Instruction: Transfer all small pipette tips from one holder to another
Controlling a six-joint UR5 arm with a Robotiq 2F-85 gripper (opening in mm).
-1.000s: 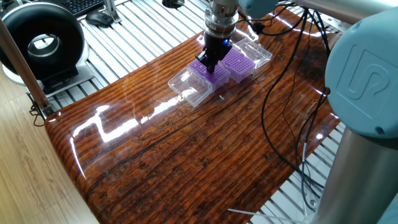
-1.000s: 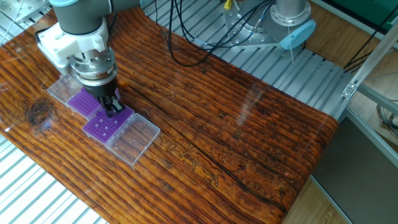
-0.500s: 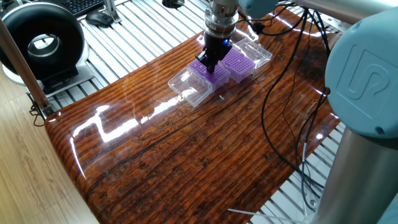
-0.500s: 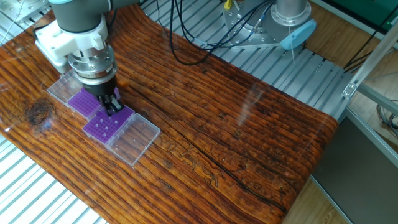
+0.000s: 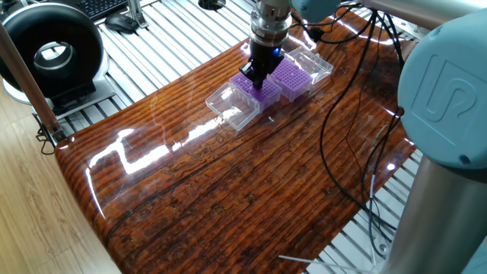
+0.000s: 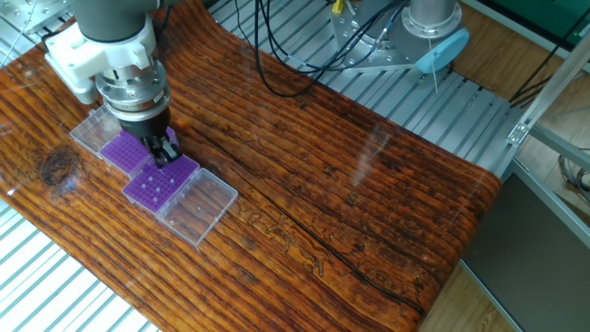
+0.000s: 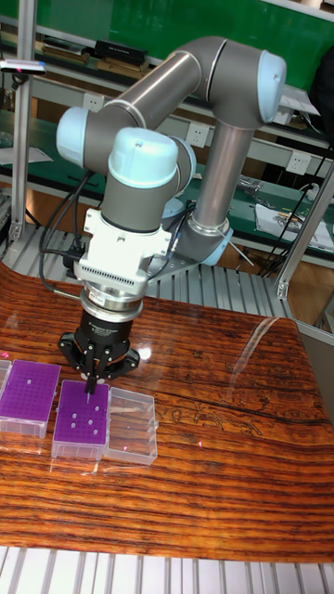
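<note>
Two purple grid racks lie side by side on the wooden table. The nearer rack [image 7: 82,419] [image 6: 159,184] [image 5: 253,93] holds several small pipette tips [image 7: 93,423], seen as pale dots in its holes. One tip shows in the other rack [image 7: 28,393] [image 6: 123,148] [image 5: 289,76]. My gripper [image 7: 89,386] [image 6: 164,155] [image 5: 257,79] hangs just above the far edge of the nearer rack, pointing straight down. Its fingers are pinched together, and a thin point that looks like one tip sticks out below them.
A clear lid lies open beside each rack: one lid [image 7: 130,427] [image 6: 195,205] [image 5: 230,108] and the other lid [image 6: 90,131] [image 5: 316,62]. Black cables [image 5: 358,84] trail over the table's far side. A black round device [image 5: 49,53] stands off the table.
The gripper has risen a little and shifted slightly toward the other rack. Racks and lids have not moved.
</note>
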